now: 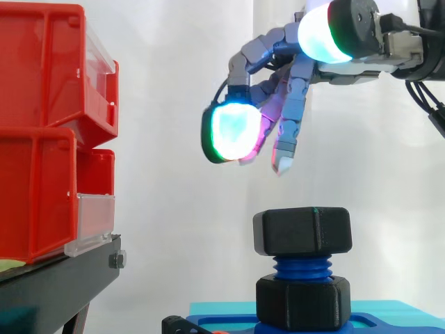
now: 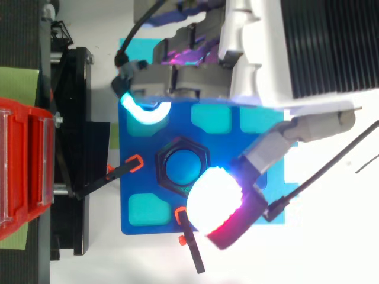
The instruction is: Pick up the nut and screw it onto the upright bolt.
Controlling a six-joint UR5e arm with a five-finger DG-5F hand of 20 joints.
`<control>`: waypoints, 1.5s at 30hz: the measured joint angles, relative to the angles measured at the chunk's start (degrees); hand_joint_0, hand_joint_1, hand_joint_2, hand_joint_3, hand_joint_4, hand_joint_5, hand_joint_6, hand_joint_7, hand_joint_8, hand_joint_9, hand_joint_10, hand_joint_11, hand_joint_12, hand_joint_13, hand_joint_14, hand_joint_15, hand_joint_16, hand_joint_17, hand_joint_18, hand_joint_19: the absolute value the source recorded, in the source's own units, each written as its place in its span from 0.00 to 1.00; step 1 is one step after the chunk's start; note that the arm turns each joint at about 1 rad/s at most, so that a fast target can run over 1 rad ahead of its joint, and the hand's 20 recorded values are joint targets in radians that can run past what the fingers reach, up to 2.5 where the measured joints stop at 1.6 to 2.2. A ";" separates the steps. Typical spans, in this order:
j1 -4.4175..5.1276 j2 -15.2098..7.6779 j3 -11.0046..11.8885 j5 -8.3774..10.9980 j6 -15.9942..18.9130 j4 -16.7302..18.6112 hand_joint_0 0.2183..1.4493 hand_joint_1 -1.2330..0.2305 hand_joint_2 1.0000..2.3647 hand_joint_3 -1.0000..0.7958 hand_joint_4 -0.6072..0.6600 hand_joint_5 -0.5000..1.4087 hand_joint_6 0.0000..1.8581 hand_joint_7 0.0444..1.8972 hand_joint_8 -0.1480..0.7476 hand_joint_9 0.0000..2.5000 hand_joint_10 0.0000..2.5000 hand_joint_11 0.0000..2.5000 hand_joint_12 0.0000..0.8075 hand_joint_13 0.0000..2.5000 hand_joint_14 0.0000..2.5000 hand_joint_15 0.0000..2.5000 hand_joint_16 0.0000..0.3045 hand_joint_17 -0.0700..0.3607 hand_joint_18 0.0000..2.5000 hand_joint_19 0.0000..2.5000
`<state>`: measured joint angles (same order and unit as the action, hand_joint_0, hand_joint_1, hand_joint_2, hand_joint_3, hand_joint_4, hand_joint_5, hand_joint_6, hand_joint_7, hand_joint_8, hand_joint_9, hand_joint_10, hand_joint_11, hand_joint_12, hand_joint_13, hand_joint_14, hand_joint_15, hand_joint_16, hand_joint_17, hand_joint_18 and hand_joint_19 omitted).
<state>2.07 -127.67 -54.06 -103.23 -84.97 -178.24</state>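
**Nut seated on the bolt's top, hand open above it**

The black hex nut (image 1: 302, 230) sits level on the top of the upright blue bolt (image 1: 300, 267). A few turns of thread show bare beneath it, and below those is a second black hex collar (image 1: 302, 302) at the bolt's foot. From above, the nut rings the bolt's blue end squarely, in the middle of the blue base plate (image 2: 222, 151).

The hand (image 1: 292, 115) hangs over the nut, well clear of it. Its fingers are spread and loosely bent, pointing down, and they hold nothing. One glowing pad (image 1: 233, 132) is out to the left of the nut and another is high on the right.

As a judgement, the pick-up and the start of the thread look done: the nut is on and stands unaided. What is left seems to be more turning, since bare thread separates it from the collar.

Far left, red bins (image 1: 42, 139) stand on a black stand (image 1: 62, 278).
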 measured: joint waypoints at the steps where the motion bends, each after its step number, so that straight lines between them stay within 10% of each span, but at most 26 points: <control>1: 0.31 -0.04 -0.24 0.20 0.20 0.34 0.23 0.75 0.00 0.28 0.67 0.21 0.27 0.40 0.48 0.46 0.00 0.00 0.31 0.33 0.00 0.00 0.08 0.29 0.21 0.00; 16: 3.85 -0.13 -6.69 2.84 3.90 8.48 0.22 0.76 0.00 0.28 0.66 0.20 0.27 0.36 0.47 0.40 0.00 0.00 0.34 0.29 0.00 0.00 0.09 0.31 0.17 0.00; 45: 3.18 -0.65 -7.72 2.33 3.44 9.97 0.23 0.77 0.00 0.28 0.70 0.23 0.27 0.48 0.49 0.40 0.00 0.00 0.34 0.29 0.00 0.00 0.09 0.30 0.16 0.00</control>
<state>5.25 -128.32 -61.77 -100.91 -81.53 -168.27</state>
